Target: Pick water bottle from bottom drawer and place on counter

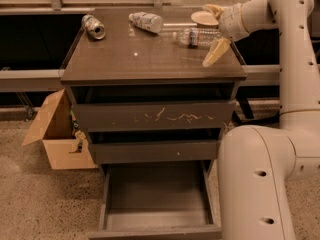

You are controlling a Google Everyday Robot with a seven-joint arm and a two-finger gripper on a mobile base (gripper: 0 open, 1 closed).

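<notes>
Roll risk on the counter [150,59]: water bottle [192,35] flat on its side near the right rear, bottom drawer [155,199] pulled open below.
Gripper [210,34] spread wide astride the bottle's right end, one finger behind, one in front, clamping nothing. Could clip the bottle while backing out and send it rolling over the glossy top toward the fatter bottle [146,21] or off the right edge. Best lifted straight up first.
</notes>
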